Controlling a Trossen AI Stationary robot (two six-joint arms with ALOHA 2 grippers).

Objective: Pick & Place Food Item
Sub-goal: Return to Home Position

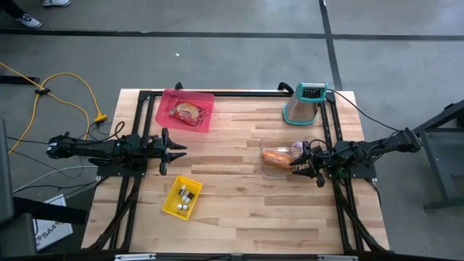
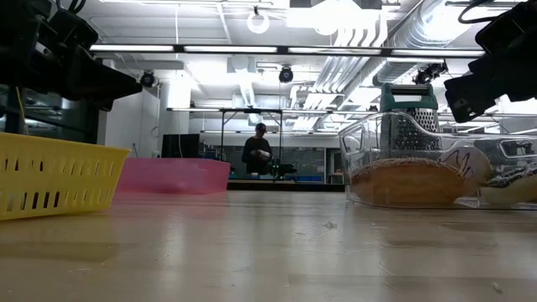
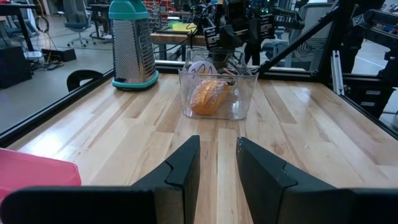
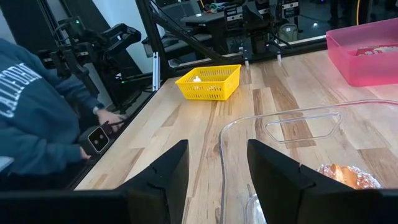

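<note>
High view: a brown bread roll [image 1: 275, 156] is seen in the clear bin [image 1: 267, 172]. Left tool [image 3: 217, 144] and right tool [image 4: 217, 149] are parted, empty.

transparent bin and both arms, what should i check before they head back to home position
1. left gripper open and empty: ok
2. right gripper open and empty: ok
3. brown bread roll inside the transparent bin: ok
4. right gripper above the bin's rim, not touching it in the low view: ok
5. person beside the table, clear of the arms' sweep: cannot tell
</note>
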